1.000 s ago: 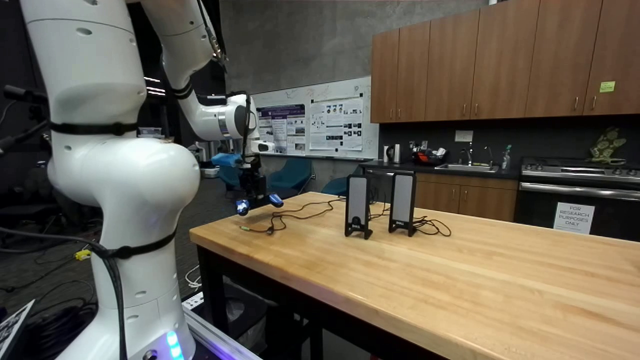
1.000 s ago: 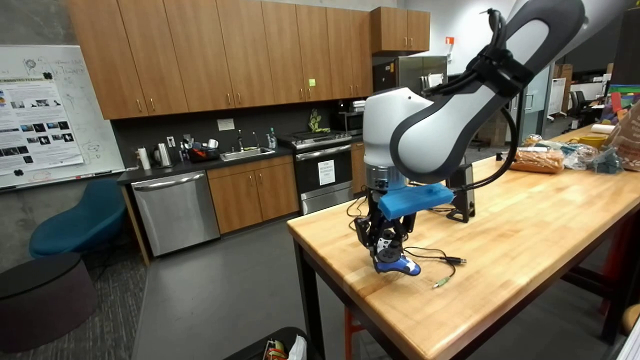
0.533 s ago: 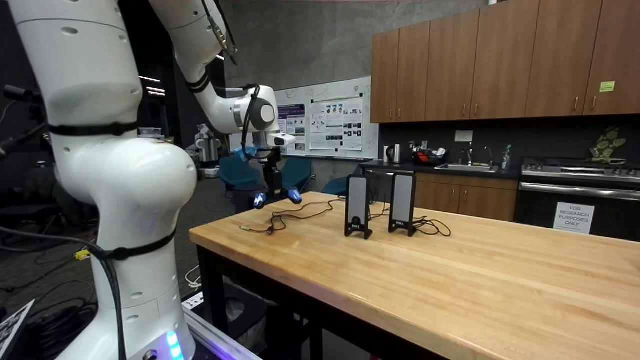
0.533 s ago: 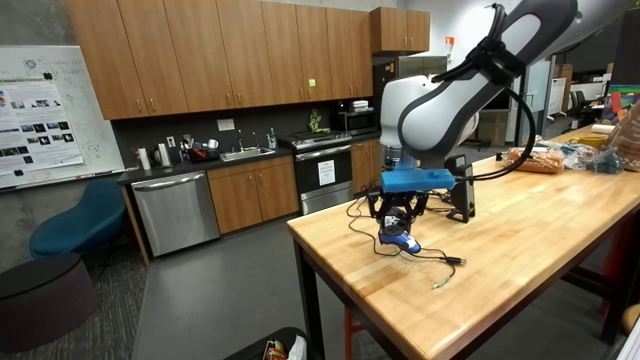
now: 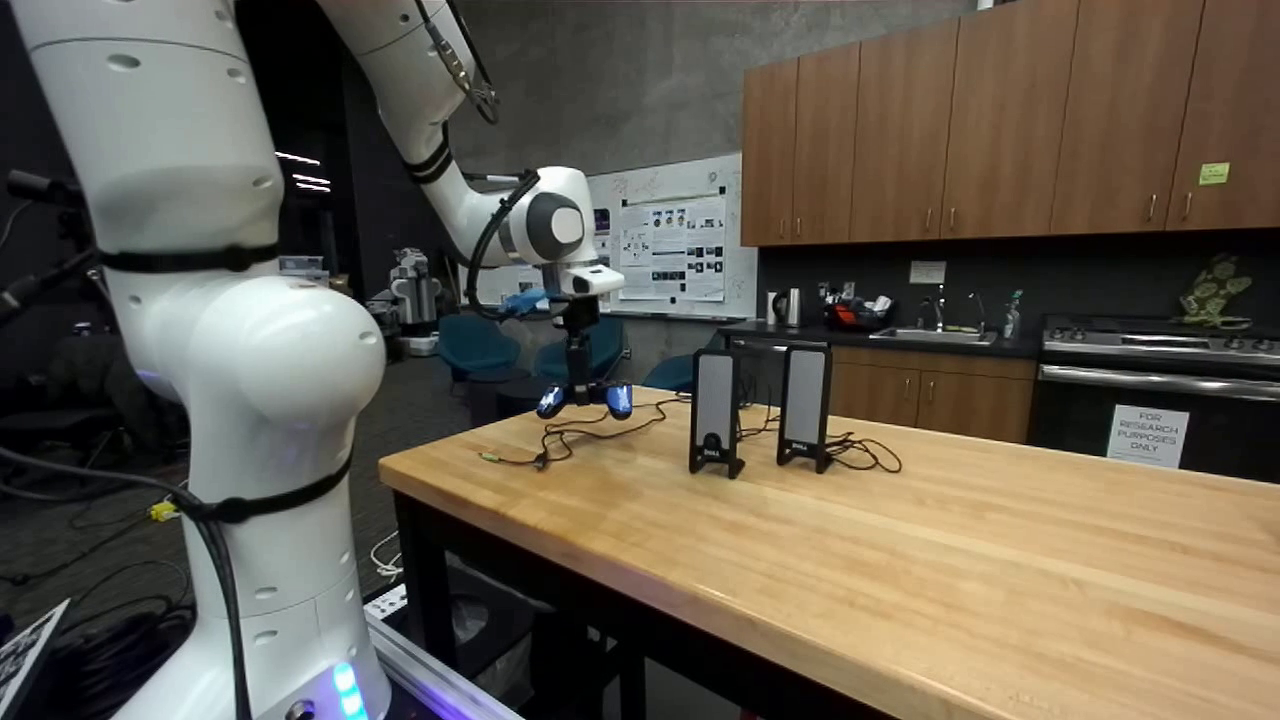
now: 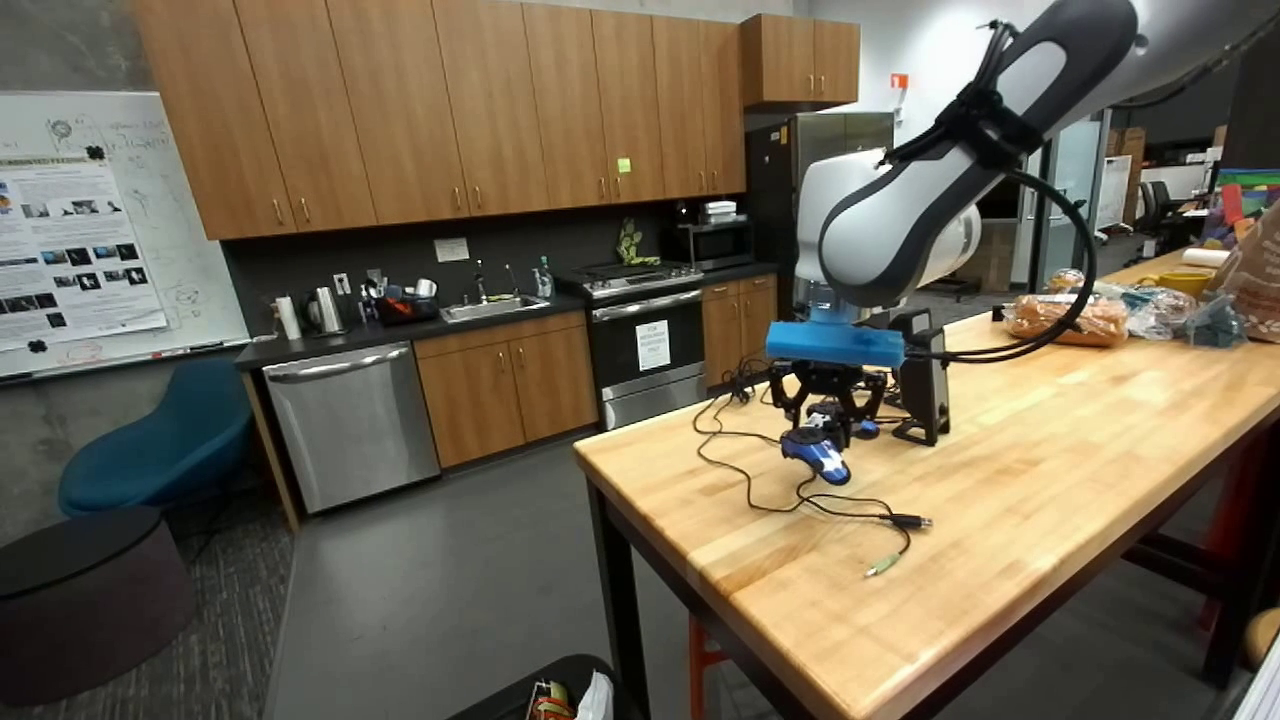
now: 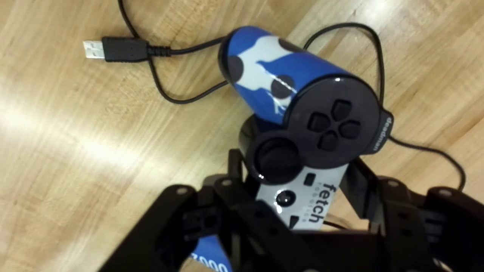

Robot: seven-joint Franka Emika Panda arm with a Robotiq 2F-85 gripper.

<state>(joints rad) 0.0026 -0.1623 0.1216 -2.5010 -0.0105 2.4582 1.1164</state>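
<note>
A blue, white and black game controller (image 7: 298, 71) marked "fetch" is clasped across its middle by my gripper (image 7: 297, 173). One finger (image 7: 235, 164) presses by a thumbstick, the opposite finger (image 7: 359, 189) by the edge near the lettering; part of the second handle is hidden behind the gripper. In both exterior views the controller (image 5: 619, 400) (image 6: 818, 455) hangs above the wooden table (image 5: 800, 560), handles pointing down. Below it run thin black cables (image 6: 745, 470) with a USB plug (image 7: 124, 49) and a green audio plug (image 6: 884, 565).
Two upright Dell speakers (image 5: 714, 400) (image 5: 805, 400) stand near the controller, their cords (image 5: 870, 455) coiled behind. Bagged goods (image 6: 1065, 322) lie farther along the table. A bin (image 6: 575, 690) stands on the floor beside the table's end (image 6: 650, 540).
My gripper has carried the controller inward from the table's end, towards the speakers, and raised it a little. The wrist has also turned and levelled. The speakers and cables have stayed put.
</note>
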